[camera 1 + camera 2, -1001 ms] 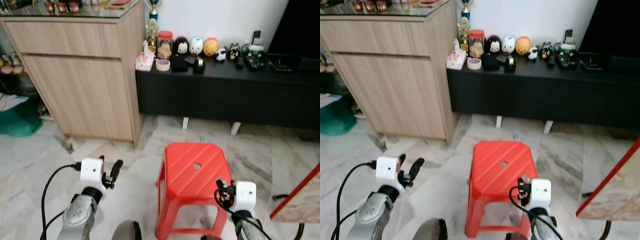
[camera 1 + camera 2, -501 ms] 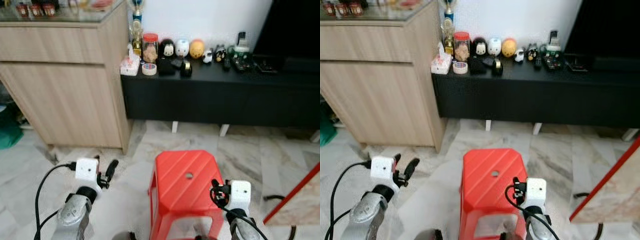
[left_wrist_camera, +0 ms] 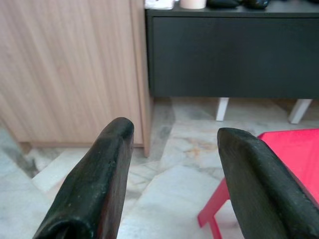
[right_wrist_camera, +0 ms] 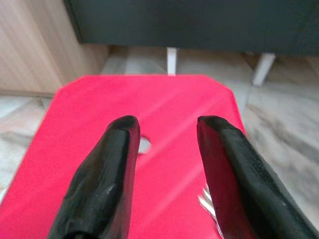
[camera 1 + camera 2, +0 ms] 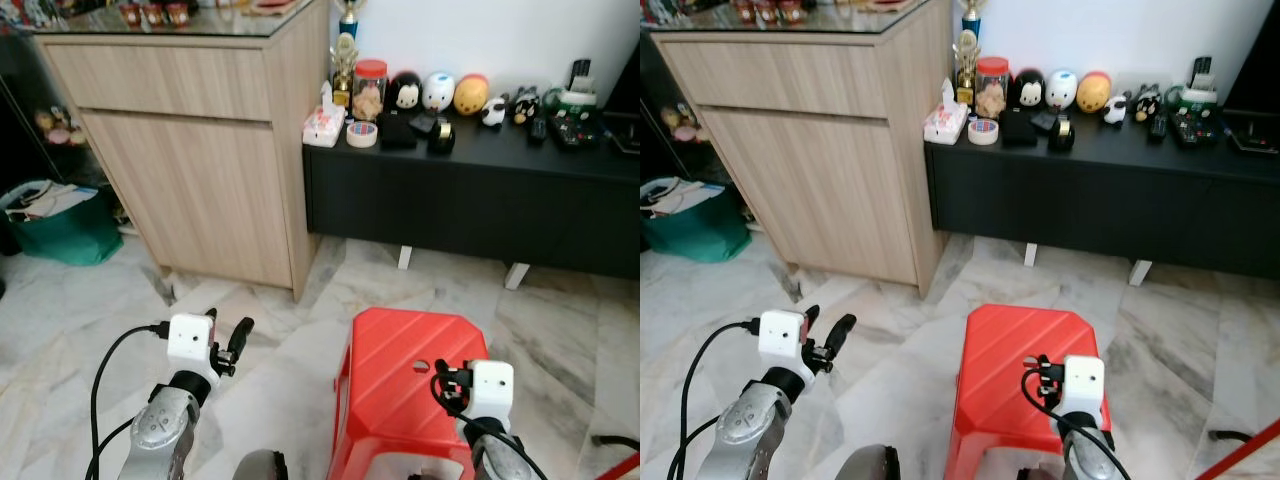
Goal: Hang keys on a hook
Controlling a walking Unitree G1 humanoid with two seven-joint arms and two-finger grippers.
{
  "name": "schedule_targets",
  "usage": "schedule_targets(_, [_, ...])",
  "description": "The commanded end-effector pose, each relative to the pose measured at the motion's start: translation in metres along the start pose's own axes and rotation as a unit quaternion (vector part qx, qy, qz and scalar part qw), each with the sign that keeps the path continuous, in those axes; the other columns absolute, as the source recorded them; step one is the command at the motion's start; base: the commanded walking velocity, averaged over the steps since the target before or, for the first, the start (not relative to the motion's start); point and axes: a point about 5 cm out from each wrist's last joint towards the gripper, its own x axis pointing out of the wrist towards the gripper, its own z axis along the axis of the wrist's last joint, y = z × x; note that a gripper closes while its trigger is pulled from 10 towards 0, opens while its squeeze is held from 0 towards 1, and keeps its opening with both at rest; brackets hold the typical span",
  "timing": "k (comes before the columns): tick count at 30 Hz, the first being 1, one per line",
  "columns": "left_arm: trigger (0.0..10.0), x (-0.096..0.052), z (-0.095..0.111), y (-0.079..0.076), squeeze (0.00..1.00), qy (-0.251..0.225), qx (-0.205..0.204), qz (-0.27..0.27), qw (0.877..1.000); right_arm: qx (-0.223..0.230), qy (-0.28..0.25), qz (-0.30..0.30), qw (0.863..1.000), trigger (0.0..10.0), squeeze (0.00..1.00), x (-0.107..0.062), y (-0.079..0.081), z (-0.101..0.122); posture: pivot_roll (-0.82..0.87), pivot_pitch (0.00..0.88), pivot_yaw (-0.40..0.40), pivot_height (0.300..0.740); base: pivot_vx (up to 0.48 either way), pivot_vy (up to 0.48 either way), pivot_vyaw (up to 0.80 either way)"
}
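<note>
Hard to make out: you have a small silvery object, the keys (image 4: 208, 201), at the lower edge of the right wrist view, lying on the red stool (image 4: 149, 164) and partly cut off beside one finger (image 4: 234, 169). You cannot count or identify them further.
Right gripper (image 4: 164, 124): jaws apart, nothing between them, held over the stool top near its centre hole (image 4: 144, 145). In the head views you see its white wrist block (image 5: 491, 384) at 5 o'clock.
Left gripper (image 3: 172, 132): jaws apart and empty, over bare marble floor (image 3: 169, 189), at 7 o'clock in the head views.
View difference: the wrist views give you both finger gaps plainly.
Surroundings: a wooden cabinet (image 5: 200, 150) stands at 11 o'clock; a low black console (image 5: 470, 190) runs from 12 to 2 o'clock, carrying a jar (image 5: 370, 90), a roll of tape (image 5: 362, 135) and round toy figures (image 5: 437, 92). A green bag (image 5: 60, 225) sits at 9 o'clock.
Obstruction: the stool stands between you and the console.
</note>
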Motion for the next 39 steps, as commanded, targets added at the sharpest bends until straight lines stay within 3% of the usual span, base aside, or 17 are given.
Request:
schedule_targets(1, [10.0, 0.0000, -0.0002, -0.0006, 0.00, 0.005, -0.001, -0.006, 1.000, 0.020, 0.004, -0.017, 1.000, 10.0, 0.00, 0.0023, -0.0047, 0.0002, 0.02, 0.000, 0.003, 0.621, 0.000, 0.000, 0.00])
schedule_targets(11, [10.0, -0.0003, 0.0001, -0.0002, 0.00, 0.003, 0.000, -0.004, 1.000, 0.009, -0.003, -0.025, 1.000, 10.0, 0.00, 0.0011, -0.0057, 0.0012, 0.02, 0.000, 0.004, 0.621, 0.000, 0.000, 0.00])
schedule_targets(34, [10.0, -0.0005, 0.0007, -0.0047, 0.00, -0.001, 0.003, -0.015, 1.000, 0.002, 0.011, -0.021, 1.000, 10.0, 0.00, -0.0001, -0.0022, -0.0037, 0.01, 0.000, 0.007, 0.621, 0.274, 0.000, 0.00])
schedule_targets(39, [10.0, -0.0017, -0.0009, -0.0047, 0.00, 0.002, 0.004, -0.012, 1.000, -0.001, 0.020, -0.025, 0.999, 10.0, 0.00, 0.0004, -0.0043, -0.0060, 0.02, 0.000, 0.005, 0.621, 0.000, 0.000, 0.00])
